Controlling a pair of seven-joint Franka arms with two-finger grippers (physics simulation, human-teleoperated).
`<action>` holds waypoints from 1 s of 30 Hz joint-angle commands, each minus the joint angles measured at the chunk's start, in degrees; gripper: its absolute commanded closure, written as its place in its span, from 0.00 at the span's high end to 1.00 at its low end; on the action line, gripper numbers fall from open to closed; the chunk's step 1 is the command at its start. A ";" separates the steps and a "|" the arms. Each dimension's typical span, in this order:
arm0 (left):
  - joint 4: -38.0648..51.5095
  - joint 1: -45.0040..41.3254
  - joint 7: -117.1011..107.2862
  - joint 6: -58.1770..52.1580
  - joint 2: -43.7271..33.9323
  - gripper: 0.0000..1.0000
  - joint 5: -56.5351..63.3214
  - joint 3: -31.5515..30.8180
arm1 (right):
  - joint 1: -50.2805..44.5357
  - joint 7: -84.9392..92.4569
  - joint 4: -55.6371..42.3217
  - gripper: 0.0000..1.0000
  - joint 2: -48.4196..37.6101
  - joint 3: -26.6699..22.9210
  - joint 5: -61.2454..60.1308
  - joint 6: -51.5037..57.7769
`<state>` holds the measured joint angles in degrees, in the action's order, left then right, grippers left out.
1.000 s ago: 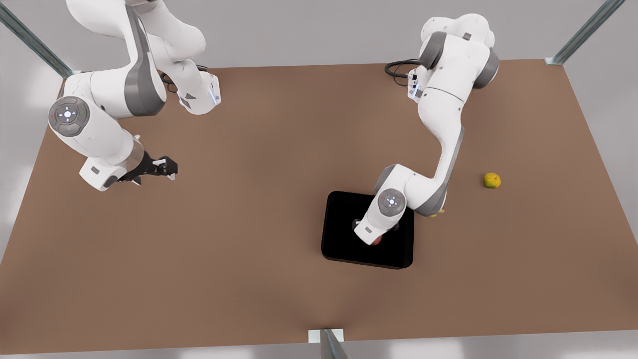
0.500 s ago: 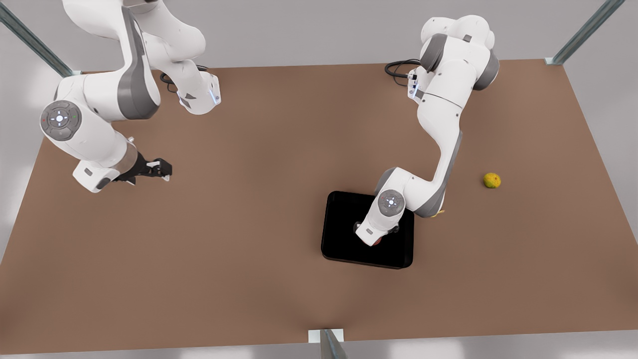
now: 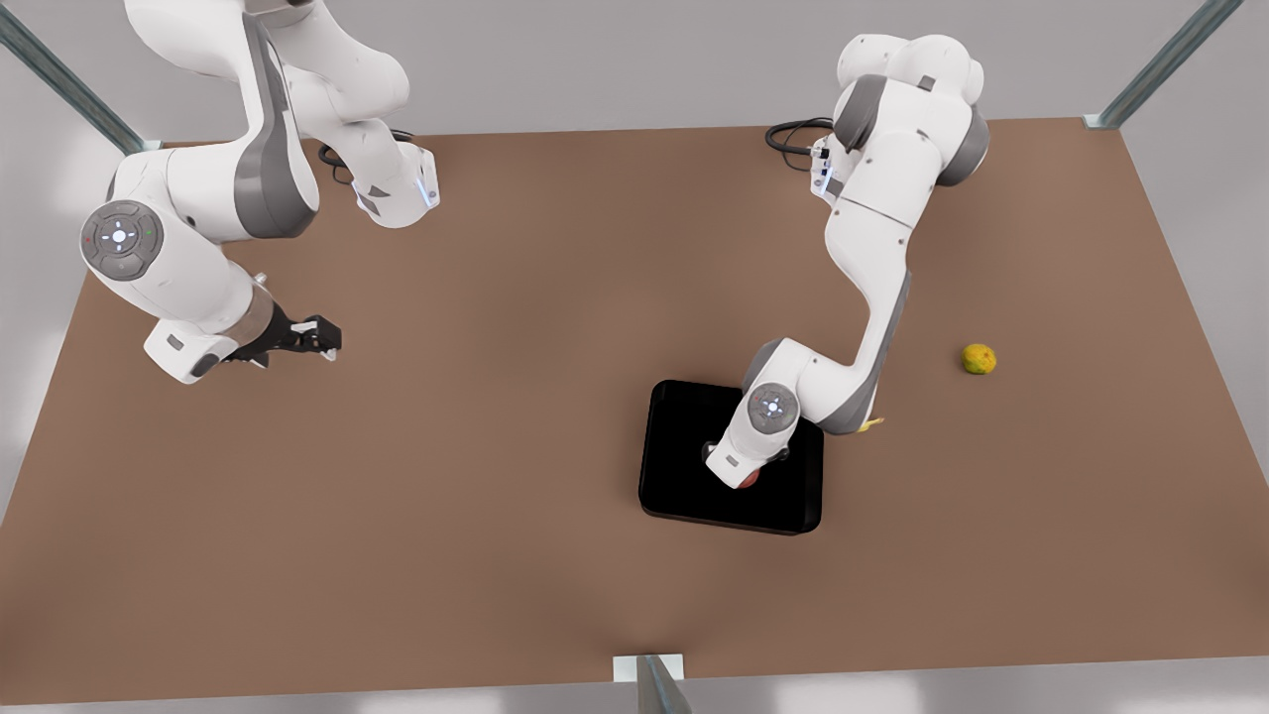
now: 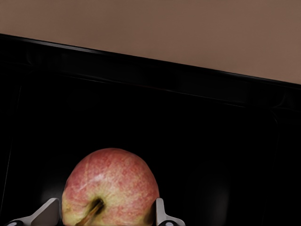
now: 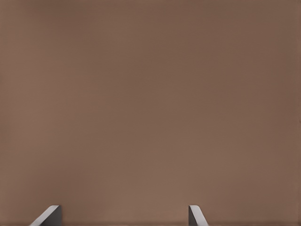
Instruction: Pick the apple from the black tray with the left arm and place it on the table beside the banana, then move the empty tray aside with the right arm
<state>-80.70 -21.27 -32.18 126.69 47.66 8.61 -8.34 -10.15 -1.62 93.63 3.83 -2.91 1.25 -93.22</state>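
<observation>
- Hidden: in the front view the left arm's wrist covers most of the apple; only a red sliver shows beneath it. The banana is nearly all concealed behind that arm's elbow, with just a yellow tip visible.
- Cut off: the left wrist view crops the lower part of the apple and shows only the fingertips.
- Surroundings: the black tray lies on the table, directly under the left gripper. A yellow-green round fruit sits well beyond the elbow, apart from the tray.
- Left gripper: fingers set either side of the apple, close against it; whether they press it cannot be told. The apple rests inside the tray.
- Right gripper: waits well apart from the tray, above bare table, fingers spread wide, holding nothing.
</observation>
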 commanded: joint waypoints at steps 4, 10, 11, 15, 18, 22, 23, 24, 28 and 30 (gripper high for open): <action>0.10 0.00 -1.13 2.60 0.86 1.00 0.09 -0.01 | -0.13 -0.05 -0.03 1.00 -0.05 -0.08 0.25 0.06; 0.10 -0.09 -1.13 3.21 1.73 1.00 0.27 0.08 | -0.13 -0.05 -0.03 1.00 -0.05 -0.08 0.51 0.06; 0.10 -0.09 -1.13 3.21 1.82 1.00 0.27 0.08 | -0.13 -0.05 -0.03 1.00 -0.05 -0.08 0.60 0.06; 0.19 -0.09 -1.13 3.30 2.00 1.00 0.27 0.08 | -0.13 -0.05 -0.03 1.00 0.03 0.01 0.60 0.06; 0.28 -0.09 -1.13 3.30 2.00 0.87 0.27 0.08 | -0.13 -0.05 -0.03 1.00 0.03 -0.08 0.60 0.06; 0.72 -0.17 -2.44 0.32 -0.02 0.87 0.18 -0.01 | -0.13 -0.05 -0.03 1.00 0.03 -0.08 0.60 0.06; 1.24 -0.18 -2.71 -3.10 -1.95 0.87 0.18 -0.01 | -0.13 -0.05 -0.03 1.00 0.03 -0.08 0.60 0.06; 2.56 0.09 -2.10 -9.51 -4.76 0.87 0.18 0.08 | -0.13 -0.40 -0.11 1.00 0.03 0.01 0.51 -0.03; 3.79 9.40 15.04 -22.01 -11.62 0.87 0.27 0.17 | -4.43 -11.91 -4.16 1.00 3.20 0.89 0.60 0.06; 3.36 15.81 25.14 -20.00 -11.10 0.87 0.27 0.17 | -7.24 -20.96 -9.51 1.00 7.85 1.15 0.42 0.32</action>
<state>-77.43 -7.13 -28.72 113.42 36.77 9.04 -8.18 -15.12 -5.61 85.70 10.54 -1.91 1.83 -93.18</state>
